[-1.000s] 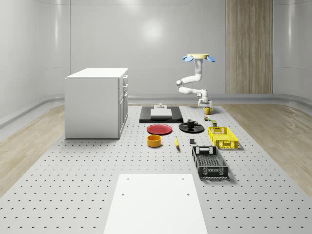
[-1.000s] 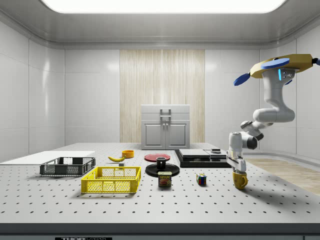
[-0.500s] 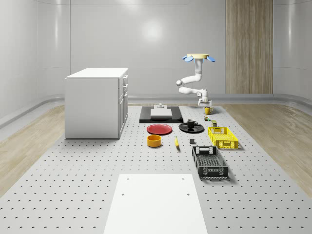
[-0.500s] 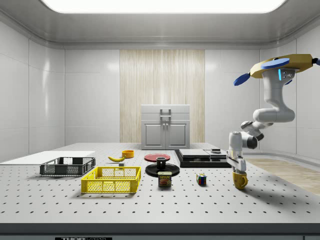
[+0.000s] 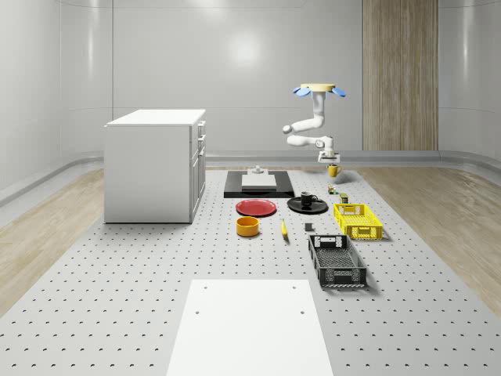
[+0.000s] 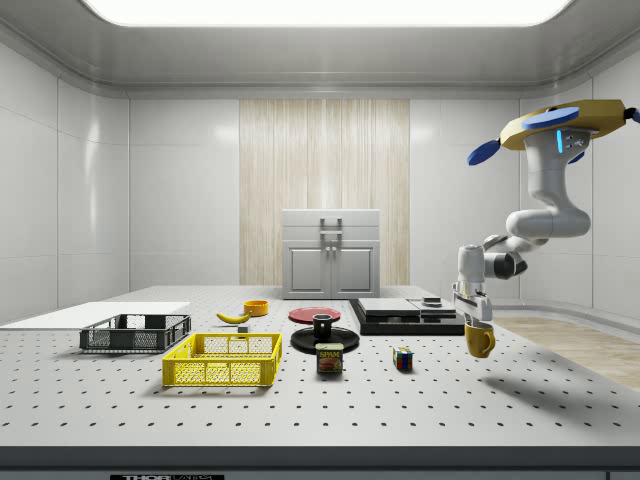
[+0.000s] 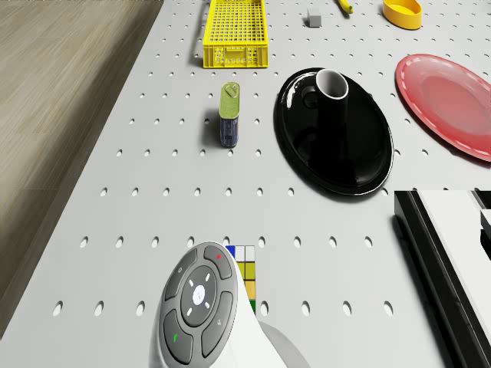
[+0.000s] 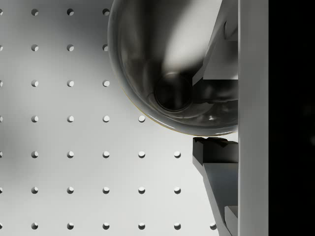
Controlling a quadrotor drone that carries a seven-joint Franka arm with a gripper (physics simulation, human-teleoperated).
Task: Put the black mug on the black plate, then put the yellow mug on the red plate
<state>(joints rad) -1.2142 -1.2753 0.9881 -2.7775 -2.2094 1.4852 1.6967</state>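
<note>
Yellow mug [image 6: 479, 340] hangs clear of the table [image 6: 420, 420], its rim pinched between the closed fingers of the gripper [image 6: 472, 316], at the side view's right. In the wrist view the mug's shiny inside [image 8: 170, 73] sits against one finger [image 8: 216, 167], with the table's holes beneath. The drone [image 6: 560, 125] hovers high above the table's far right part in the whole-scene view, beside the dark slab [image 5: 259, 185], its arm [image 6: 530, 225] folded down and back toward the mug. In the whole-scene view the mug [image 5: 333, 170] is held in the air beyond the black plate [image 5: 307, 206].

The black mug [image 6: 322, 325] stands upright on the black plate, as the drone view shows too [image 7: 337, 103]. The red plate [image 5: 256, 207] lies bare just to the whole-scene view's left of the black plate, close to it but apart. A can [image 7: 230, 113] lies on the table near the black plate, and a coloured cube [image 7: 245, 268] sits partly behind the arm's wrist. Nearer in the whole-scene view stand a yellow crate [image 5: 358, 220] and a black crate [image 5: 337, 261]; a yellow bowl [image 5: 247, 226] and a banana [image 5: 283, 228] lie near the red plate. A white cabinet [image 5: 155, 164] stands at the left.
</note>
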